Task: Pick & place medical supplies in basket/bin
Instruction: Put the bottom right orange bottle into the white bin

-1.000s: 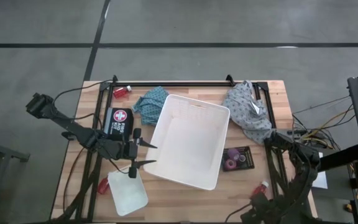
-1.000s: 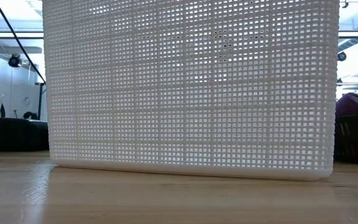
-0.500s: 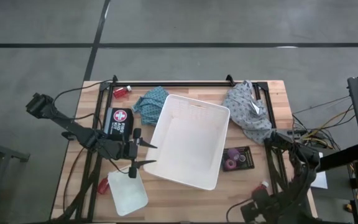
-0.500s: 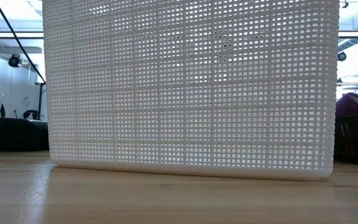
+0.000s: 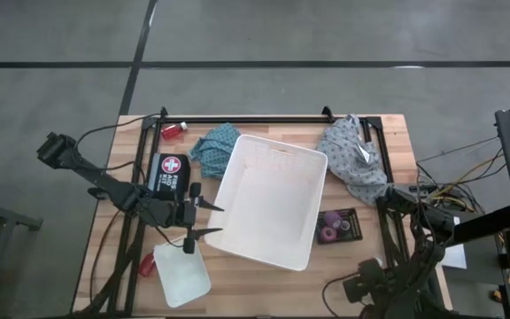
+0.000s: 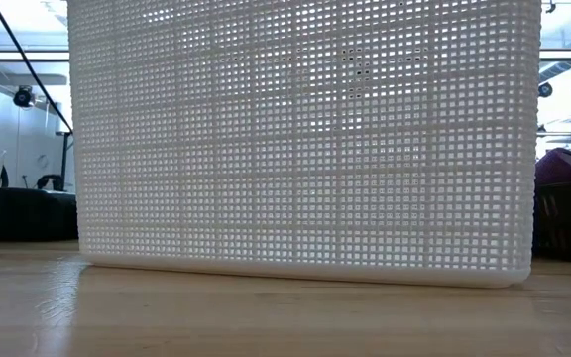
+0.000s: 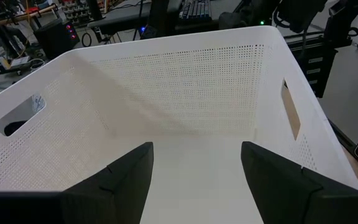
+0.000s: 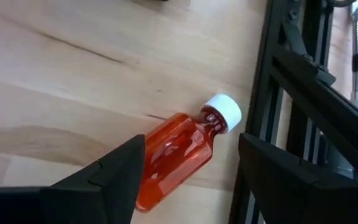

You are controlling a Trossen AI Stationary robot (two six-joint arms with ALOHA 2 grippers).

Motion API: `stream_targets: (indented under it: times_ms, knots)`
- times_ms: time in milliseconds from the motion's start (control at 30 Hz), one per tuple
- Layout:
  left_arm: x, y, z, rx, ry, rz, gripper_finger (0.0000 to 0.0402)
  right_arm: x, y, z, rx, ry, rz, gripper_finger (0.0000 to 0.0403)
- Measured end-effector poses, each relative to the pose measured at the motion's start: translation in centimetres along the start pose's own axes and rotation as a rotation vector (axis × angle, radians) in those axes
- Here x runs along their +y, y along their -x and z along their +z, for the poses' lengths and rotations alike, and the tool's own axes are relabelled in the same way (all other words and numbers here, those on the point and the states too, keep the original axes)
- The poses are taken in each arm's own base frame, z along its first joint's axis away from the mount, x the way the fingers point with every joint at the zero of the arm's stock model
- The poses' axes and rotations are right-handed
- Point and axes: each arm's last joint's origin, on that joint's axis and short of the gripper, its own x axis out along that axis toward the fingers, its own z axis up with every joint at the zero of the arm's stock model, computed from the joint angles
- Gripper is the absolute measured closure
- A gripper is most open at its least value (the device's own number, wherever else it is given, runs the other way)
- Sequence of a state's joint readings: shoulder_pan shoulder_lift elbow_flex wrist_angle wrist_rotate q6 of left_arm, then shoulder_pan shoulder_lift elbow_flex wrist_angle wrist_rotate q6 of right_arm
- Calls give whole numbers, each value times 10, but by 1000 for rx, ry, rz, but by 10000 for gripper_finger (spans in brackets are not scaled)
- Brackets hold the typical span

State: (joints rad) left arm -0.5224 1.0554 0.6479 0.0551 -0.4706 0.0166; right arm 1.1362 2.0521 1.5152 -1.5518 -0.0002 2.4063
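The large white basket (image 5: 268,202) stands mid-table, and its mesh wall (image 6: 305,139) fills the low view. My left gripper (image 5: 209,220) hangs open at the basket's left rim and looks into it (image 7: 197,180). My right gripper (image 8: 188,180) is open near the table's near right corner. Its fingers stand on either side of a red bottle (image 8: 173,155) that lies on its side on the wood, white cap (image 8: 222,112) pointing away. Whether a finger touches the bottle, I cannot tell. A teal cloth (image 5: 212,144) and a grey cloth (image 5: 354,159) lie by the basket's far corners.
A small white tray (image 5: 182,275) sits near the near left edge with a red bottle (image 5: 146,264) beside it. Another red bottle (image 5: 173,130) lies at the far left. Purple rolls (image 5: 330,226) rest on a black tray (image 5: 348,220). A black first-aid pouch (image 5: 171,171) lies left of the basket.
My right arm has crept in from the near edge and down toward the table and now covers the red bottle that showed near the near right corner in the high view. The left arm and the basket have stayed put.
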Motion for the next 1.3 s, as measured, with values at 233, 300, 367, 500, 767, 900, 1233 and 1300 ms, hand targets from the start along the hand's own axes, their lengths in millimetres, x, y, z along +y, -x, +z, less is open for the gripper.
stream_targets:
  times_ms: [233, 300, 367, 500, 767, 900, 1233, 1300]
  knots:
    - [0, 0, 0, 0, 0, 0, 152, -1, 0, -4, 59, 45, -21, 152]
    - [0, 0, 0, 0, 0, 0, 152, -1, 0, -4, 68, 46, -32, 152]
    - [0, 0, 0, 0, 0, 0, 152, -2, 0, -5, 74, 47, -37, 152]
    - [0, 0, 0, 0, 0, 0, 152, -1, 0, -7, 116, 98, -51, 152]
    - [0, 0, 0, 0, 0, 0, 152, 0, -1, -10, 158, 171, -37, 154]
    - [0, 0, 0, 0, 0, 0, 152, 1, -6, -11, 159, 172, -43, 154]
    - [0, 0, 0, 0, 0, 0, 152, 3, -12, -11, 161, 180, -24, 154]
    - [0, 0, 0, 0, 0, 0, 152, 5, -10, -10, 160, 189, -9, 154]
